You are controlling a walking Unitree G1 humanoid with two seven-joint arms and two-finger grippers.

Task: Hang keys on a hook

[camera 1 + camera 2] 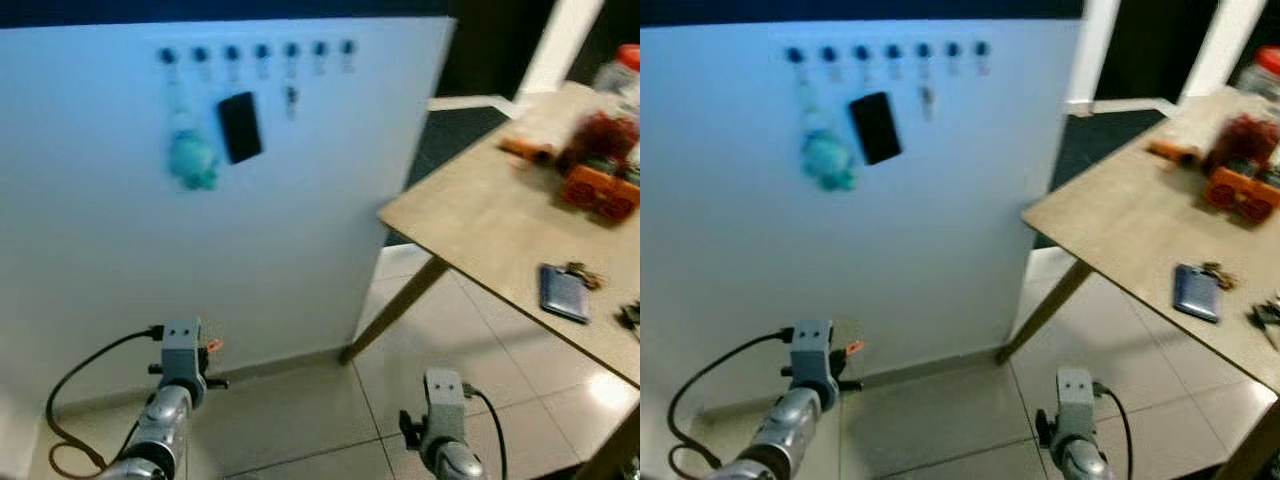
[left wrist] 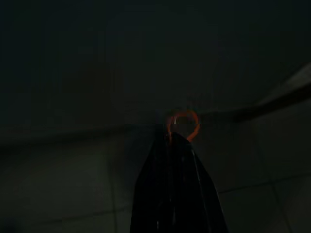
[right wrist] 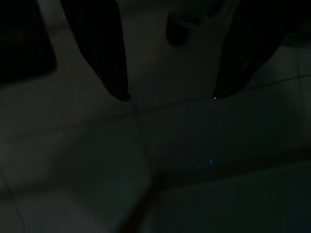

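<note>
The left gripper (image 2: 176, 141) is closed on a small orange key ring (image 2: 183, 124), low before the white board (image 1: 220, 200). In the head view, hooks (image 1: 260, 51) line the board's top. The right gripper (image 3: 170, 92) hangs open above the floor tiles.

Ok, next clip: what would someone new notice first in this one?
Probably the white board straight ahead, with a row of dark hooks along its top; a teal toy, a black rectangular item and a small key hang from them. To the right, a wooden table holds a dark blue wallet with keys beside it. Both arms hang low over the tiled floor, the left tool pinching an orange ring.
</note>
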